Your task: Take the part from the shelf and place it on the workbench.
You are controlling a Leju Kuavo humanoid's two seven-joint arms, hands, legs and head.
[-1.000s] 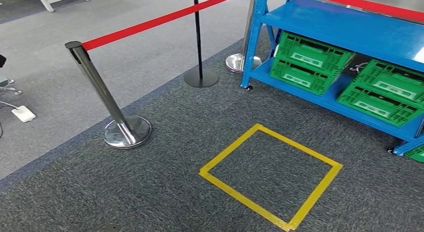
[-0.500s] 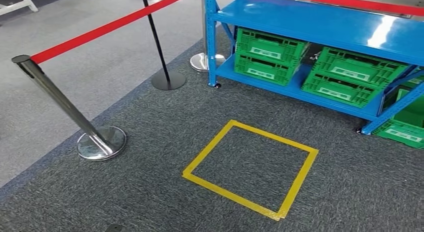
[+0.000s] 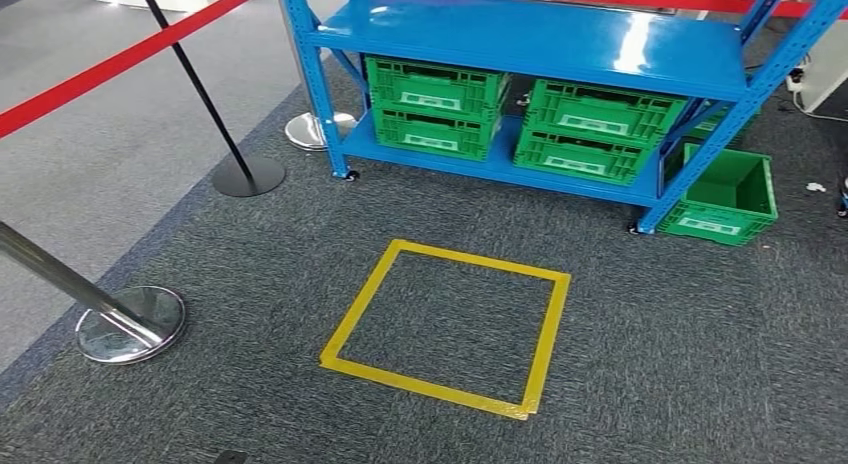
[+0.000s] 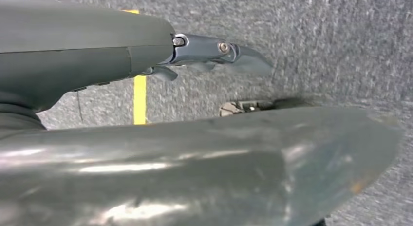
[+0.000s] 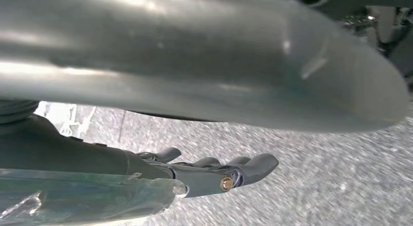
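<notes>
A blue metal shelf (image 3: 520, 34) stands ahead in the head view. Its upper board looks bare and glossy. On the lower board sit stacked green crates, one stack at the left (image 3: 432, 106) and one at the right (image 3: 598, 129). I cannot make out a part in them from here. My left hand (image 4: 146, 50) hangs over the grey carpet with its fingers (image 4: 214, 48) stretched out and nothing in it. My right hand (image 5: 195, 177) hangs the same way, fingers (image 5: 243, 167) straight, holding nothing.
A yellow tape square (image 3: 483, 261) marks the carpet in front of the shelf. Another green crate (image 3: 728, 196) sits on the floor by the shelf's right leg. A red belt (image 3: 100, 69) runs between posts at the left, with a chrome base (image 3: 130, 324) and a black base (image 3: 248, 176).
The whole picture has shifted: the camera has turned right, so the shelf now sits at the centre and the posts have slid left. Nothing in the scene itself has moved.
</notes>
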